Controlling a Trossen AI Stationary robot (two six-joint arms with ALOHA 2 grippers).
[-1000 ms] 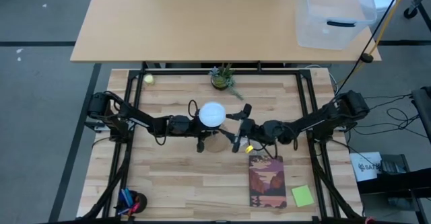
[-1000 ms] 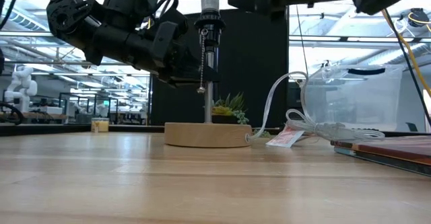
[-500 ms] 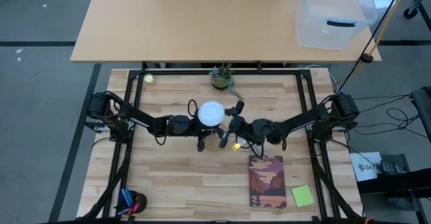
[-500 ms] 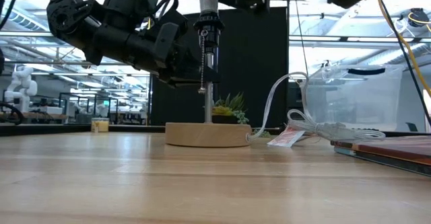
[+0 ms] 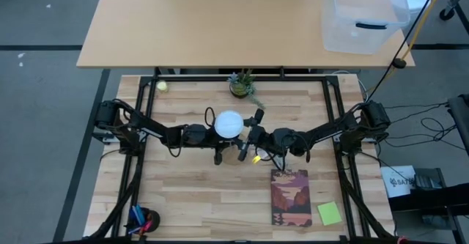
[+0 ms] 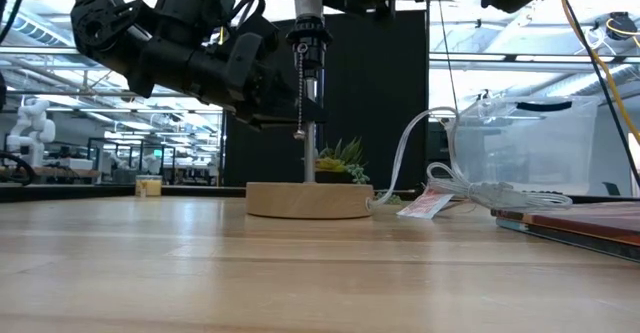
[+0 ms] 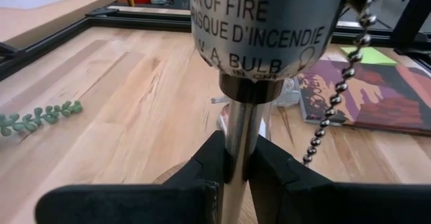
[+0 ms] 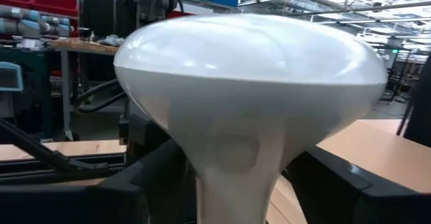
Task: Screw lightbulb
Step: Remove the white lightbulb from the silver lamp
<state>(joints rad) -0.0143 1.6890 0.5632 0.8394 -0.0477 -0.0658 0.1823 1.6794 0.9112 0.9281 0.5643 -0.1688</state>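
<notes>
Sitting on top of the lamp socket (image 6: 305,48) at the table's middle, the bulb (image 5: 229,124) stood neck down, globe up. The left gripper (image 7: 232,167) was closed on the metal stem (image 7: 234,157) just under the socket, one finger on each side, touching it. The right gripper (image 5: 249,135) sat just beside the bulb, on its right in the high view; in the right wrist view its dark fingers (image 8: 340,183) flanked the bulb's neck (image 8: 232,177), set apart with a gap on each side, so jaws open around it, contact not clear. A bead chain (image 6: 298,93) hung from the socket beside the stem. The stem rose from a round wooden base (image 6: 308,200) on the table (image 6: 200,273). A small plant (image 5: 242,85) stood near the far edge, a small yellowish jar to its left. A book (image 5: 290,197) and a green note (image 5: 329,213) lay near the front right, well apart from the lamp.
</notes>
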